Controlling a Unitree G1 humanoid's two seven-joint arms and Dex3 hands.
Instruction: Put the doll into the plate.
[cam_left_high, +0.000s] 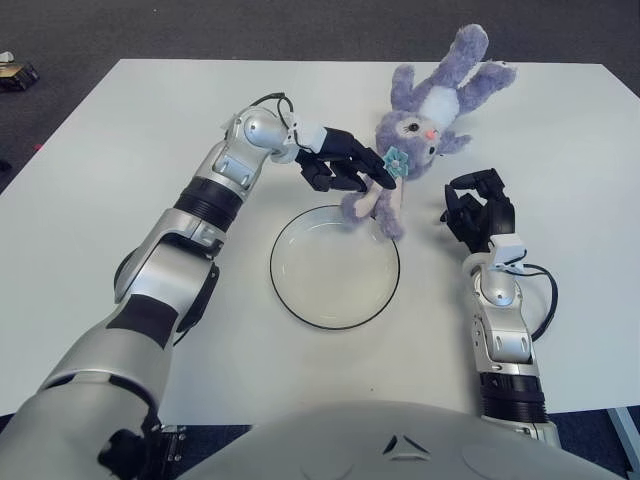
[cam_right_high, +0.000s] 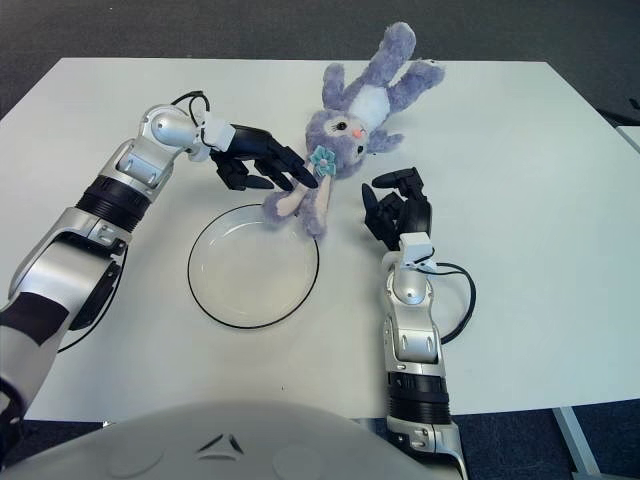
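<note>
Dark carpet surrounds a white desk (cam_left_high: 120, 150), which carries only the task's things; that bareness leaves both arms free to reach without bumping anything. The left hand (cam_left_high: 345, 165) stretches in from the robot's left, its dark fingers (cam_left_high: 372, 172) reaching to the doll's head beside the small teal flower; whether they close on the plush or merely press against it cannot be told, since their tips merge with the fur. The doll (cam_left_high: 425, 120), a purple long-eared rabbit, lies just beyond and to the right of those fingers, head towards the robot and legs pointing to the far edge; its long ears trail down below the fingers, their ends lying over the far rim of the plate (cam_left_high: 290, 300). The plate, clear glass with a dark rim, sits just below the fingers, nearer the robot; it appears set there so that a short pull towards the body would bring the doll in. The right hand (cam_left_high: 478, 210) shows beside the doll, on its right, fingers curled and holding nothing; it seems to wait there as a stop or helper. Judging by this, most of the doll remains outside the plate, so the task is not yet done.
</note>
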